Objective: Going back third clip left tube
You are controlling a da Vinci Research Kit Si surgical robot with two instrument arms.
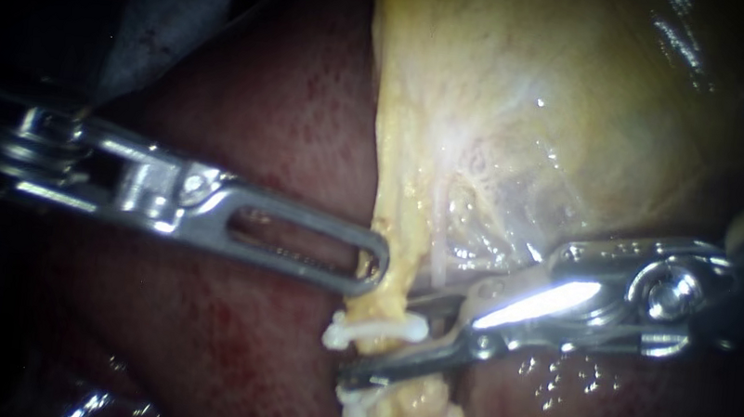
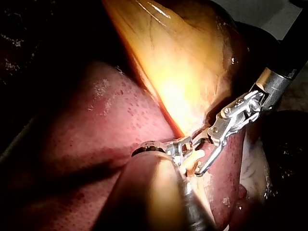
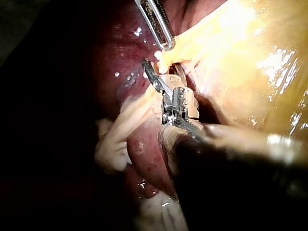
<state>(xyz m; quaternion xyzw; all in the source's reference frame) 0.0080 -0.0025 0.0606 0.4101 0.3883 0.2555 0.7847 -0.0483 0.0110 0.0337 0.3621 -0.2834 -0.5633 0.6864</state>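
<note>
- My right instrument's hand [image 1: 389, 341] reaches in from the right side of the endoscope view. Its two thin jaws stand apart, so this hand is released and holds nothing
- The lower jaw lies across the front of the tube [image 1: 390, 211]. The other jaw is partly hidden behind yellow tissue. The tube sits in the gap between them
- My left instrument's hand [image 1: 372, 269] reaches in from the left. It is long and flat, with a slot down the middle. Its round tip touches the left edge of the tube. I cannot tell if this hand is clenched on the tube or just leaning on it
- The tube is a pale yellow strand. It hangs down from the gallbladder [image 1: 571, 100], between the two hands
- Two white clips show on the tube. The upper clip [image 1: 377, 329] goes across it, just above the right instrument's lower jaw and a little below the left hand's tip. The lower clip [image 1: 356, 410] sits just below that jaw
- A small white bit shows right at the lower jaw. I cannot tell what it is
- Behind the tube is the gallbladder, big, yellow and shiny wet
- Farthest back lies the dark red liver [image 1: 250, 129], under everything else
</note>
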